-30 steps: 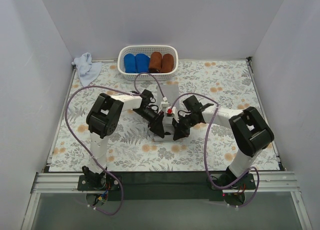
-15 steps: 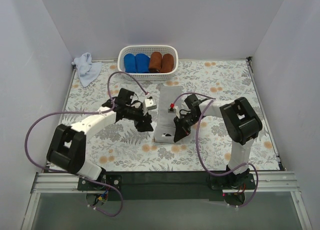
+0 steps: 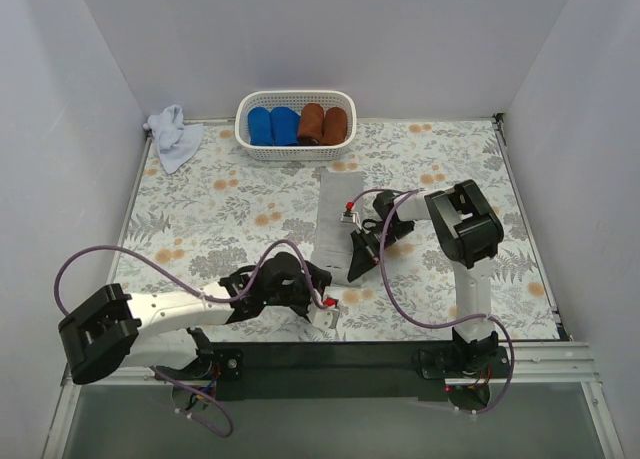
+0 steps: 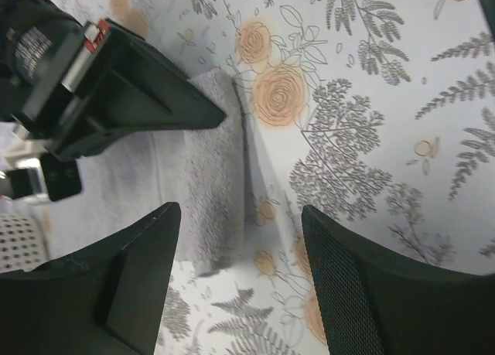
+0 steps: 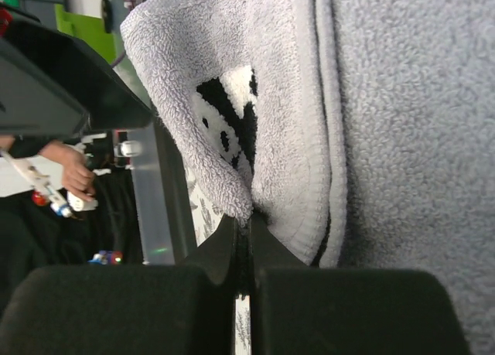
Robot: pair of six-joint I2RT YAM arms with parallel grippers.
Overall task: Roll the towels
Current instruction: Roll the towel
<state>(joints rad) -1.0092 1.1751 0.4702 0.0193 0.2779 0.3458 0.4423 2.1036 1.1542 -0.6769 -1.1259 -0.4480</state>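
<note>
Top external: the grey towel [image 3: 338, 204] lies flat mid-table, its near end pinched by the right gripper [image 3: 360, 259], probably to start the roll. Left wrist: the left gripper [image 4: 241, 216] gapes wide, with the folded end just ahead, untouched. Right wrist: jaws pinch the towel's hem.

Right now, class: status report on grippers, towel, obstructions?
Left gripper open, holding nothing. Right gripper shut on near end of grey towel. Rest lies flat. Nothing blocking.
</note>
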